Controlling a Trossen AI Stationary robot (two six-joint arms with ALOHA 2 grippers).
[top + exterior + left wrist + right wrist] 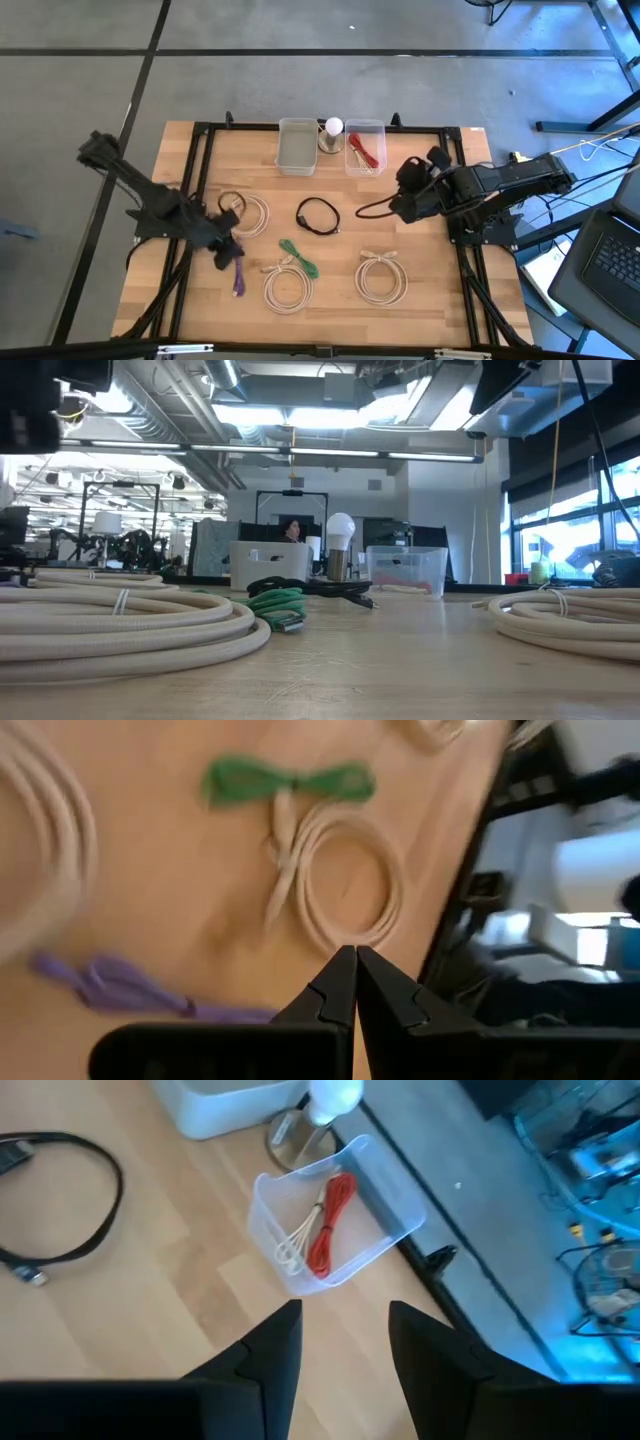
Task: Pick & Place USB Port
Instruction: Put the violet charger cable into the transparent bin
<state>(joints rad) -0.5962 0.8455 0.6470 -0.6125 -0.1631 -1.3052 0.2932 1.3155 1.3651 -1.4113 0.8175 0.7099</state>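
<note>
Left gripper (355, 960) jaws pinched shut, empty, over counter (430, 300) at 8 o'clock, beside purple cable (238, 275). Right gripper (345, 1335) jaws part open, at 3 o'clock. We open left first, centre on connector, descend straight.

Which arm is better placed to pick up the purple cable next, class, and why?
Likely the left. Its claw hangs beside the purple cable, fingers together. The right claw is open near the bin holding a red cable, across the table.

Two bins (298, 146) behind six cable coils (318, 216) on the table (440, 310)
</note>
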